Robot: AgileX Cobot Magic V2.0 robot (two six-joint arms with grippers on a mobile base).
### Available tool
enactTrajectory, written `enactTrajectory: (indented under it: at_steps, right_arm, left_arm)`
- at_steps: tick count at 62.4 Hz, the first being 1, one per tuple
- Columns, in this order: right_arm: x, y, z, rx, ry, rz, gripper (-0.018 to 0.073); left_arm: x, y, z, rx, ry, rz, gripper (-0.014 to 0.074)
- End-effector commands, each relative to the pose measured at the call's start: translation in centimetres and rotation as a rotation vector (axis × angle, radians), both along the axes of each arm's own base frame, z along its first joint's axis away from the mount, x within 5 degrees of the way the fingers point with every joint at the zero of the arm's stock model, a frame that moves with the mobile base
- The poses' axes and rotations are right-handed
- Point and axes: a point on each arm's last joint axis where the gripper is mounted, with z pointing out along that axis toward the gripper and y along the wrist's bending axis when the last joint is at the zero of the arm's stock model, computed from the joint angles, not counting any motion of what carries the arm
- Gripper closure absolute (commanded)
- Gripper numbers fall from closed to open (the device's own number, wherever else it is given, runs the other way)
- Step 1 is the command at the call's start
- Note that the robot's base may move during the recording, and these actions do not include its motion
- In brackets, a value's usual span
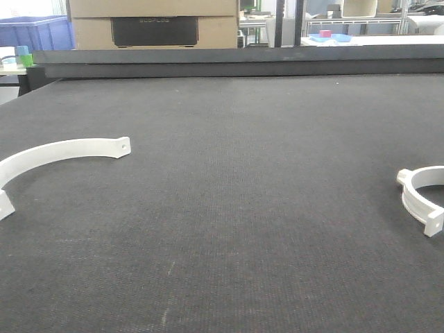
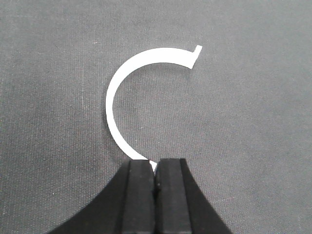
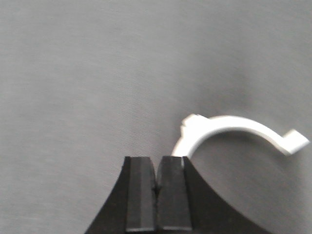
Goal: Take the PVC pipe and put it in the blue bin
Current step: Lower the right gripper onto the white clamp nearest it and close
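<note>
White curved PVC pipe piece (image 2: 156, 56) lies flat on the dark woven table (image 1: 243, 208) beneath the black left gripper (image 2: 155, 168), closed and empty like the right gripper (image 3: 157, 168), seemingly staged overhead for grabbing.

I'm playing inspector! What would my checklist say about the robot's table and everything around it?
Surface: dark woven mat.
Job's things: left white curved piece and right white curved piece lie on the mat, not gripped; blue bin sits far behind, at the left.
Clutter: nothing seen on the mat.
Grippers: left pincer shut and empty, near its piece's end; right pincer shut and empty.
Cables: nothing seen.
Surroundings: cardboard box, small cups, pink block.
</note>
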Motion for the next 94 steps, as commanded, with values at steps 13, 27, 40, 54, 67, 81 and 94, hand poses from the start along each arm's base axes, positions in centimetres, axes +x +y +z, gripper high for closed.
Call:
enactTrajectory:
  at_steps: [13, 27, 40, 54, 67, 81, 94]
  right_arm:
    - [3.8, 4.0, -1.0, -0.009, 0.104, 0.100, 0.0718]
    - [5.4, 3.8, -3.6, -0.232, 0.350, 0.033, 0.0718]
    - [6.3, 3.1, -5.1, -0.344, 0.420, -0.036, 0.0718]
    - [7.0, 3.8, -5.7, -0.291, 0.394, -0.041, 0.0718]
    - [7.5, 3.9, -6.9, -0.300, 0.435, -0.057, 0.0618]
    - [7.7, 4.1, -8.4, -0.308, 0.515, -0.055, 0.0309]
    - [8.2, 4.6, -10.3, -0.289, 0.581, -0.058, 0.0283]
  left_arm:
    - [0.1, -0.1, 0.3, -0.008, -0.015, -0.002, 0.0707]
    - [0.1, -0.1, 0.3, -0.008, -0.015, -0.002, 0.0707]
    - [0.1, -0.1, 0.3, -0.008, -0.021, -0.001, 0.0707]
    - [0.2, -0.1, 0.3, -0.009, -0.027, 0.000, 0.0707]
    - [0.2, -0.1, 0.3, -0.005, -0.026, 0.000, 0.0707]
    - [0.3, 0.0, 0.4, -0.002, -0.046, 0.003, 0.0707]
    - [0.3, 0.0, 0.5, -0.002, -0.048, 0.003, 0.0707]
